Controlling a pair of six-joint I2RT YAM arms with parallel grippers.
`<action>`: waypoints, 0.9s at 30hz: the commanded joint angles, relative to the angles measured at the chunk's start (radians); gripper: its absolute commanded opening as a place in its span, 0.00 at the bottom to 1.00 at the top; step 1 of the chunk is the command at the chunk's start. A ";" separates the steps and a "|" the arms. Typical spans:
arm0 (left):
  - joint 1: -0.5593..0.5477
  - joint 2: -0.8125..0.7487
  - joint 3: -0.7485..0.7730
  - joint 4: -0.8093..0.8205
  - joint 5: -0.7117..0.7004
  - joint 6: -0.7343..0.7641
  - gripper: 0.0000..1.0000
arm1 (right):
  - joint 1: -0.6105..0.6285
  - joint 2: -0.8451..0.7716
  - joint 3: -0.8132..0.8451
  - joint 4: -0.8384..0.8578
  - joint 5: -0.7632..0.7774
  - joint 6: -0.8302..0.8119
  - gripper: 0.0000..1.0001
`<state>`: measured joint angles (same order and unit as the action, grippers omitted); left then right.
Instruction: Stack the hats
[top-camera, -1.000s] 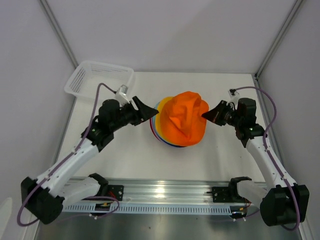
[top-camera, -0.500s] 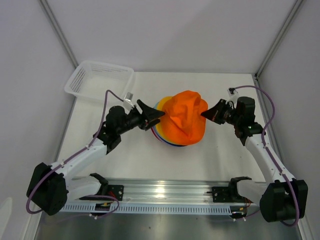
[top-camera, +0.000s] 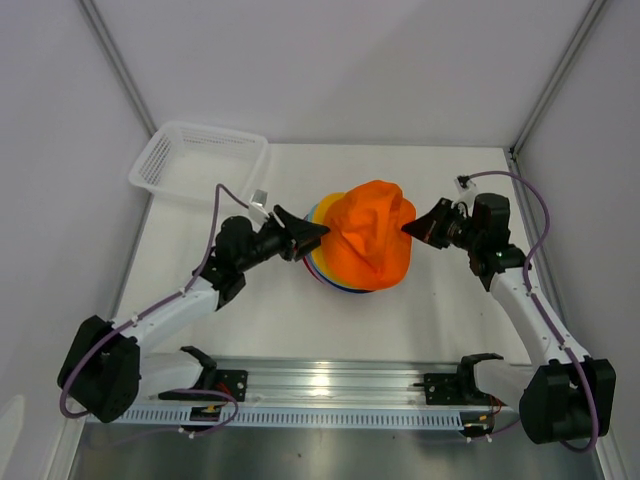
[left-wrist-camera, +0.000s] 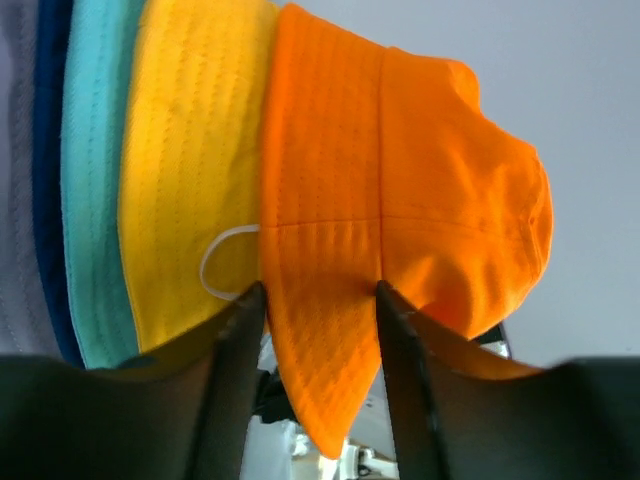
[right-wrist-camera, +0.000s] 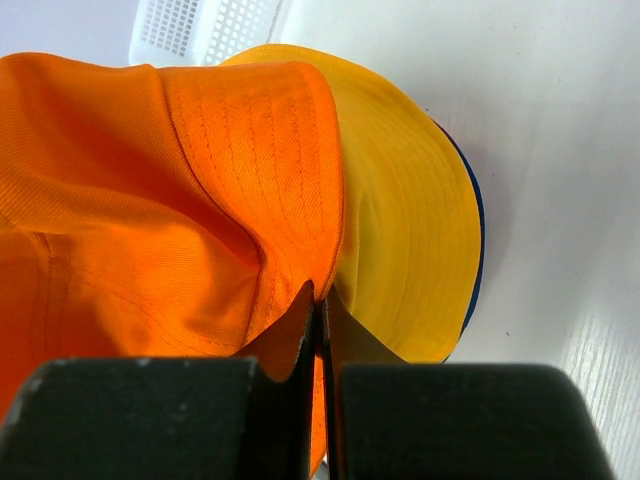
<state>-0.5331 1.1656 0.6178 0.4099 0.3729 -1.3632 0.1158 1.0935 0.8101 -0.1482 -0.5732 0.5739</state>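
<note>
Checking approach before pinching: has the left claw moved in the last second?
Yes: the left claw moved away from the white basket, toward the orange hat.

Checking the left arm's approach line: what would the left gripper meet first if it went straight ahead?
The orange hat: its brim hangs between the open fingers of the left gripper, so going on would push into that brim first, probably then the crown.
</note>
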 joint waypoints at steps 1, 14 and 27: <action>0.007 0.022 -0.020 0.101 -0.009 -0.031 0.46 | -0.002 0.020 0.031 0.012 0.012 -0.006 0.00; 0.007 0.023 0.057 0.146 -0.043 0.166 0.01 | 0.016 0.034 0.129 -0.095 0.038 -0.055 0.00; -0.018 -0.101 0.292 -0.315 -0.034 0.519 0.01 | 0.001 -0.015 0.255 -0.333 -0.008 -0.057 0.00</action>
<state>-0.5385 1.0706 0.8845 0.1974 0.3412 -0.9195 0.1192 1.1362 1.0401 -0.4206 -0.5655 0.5228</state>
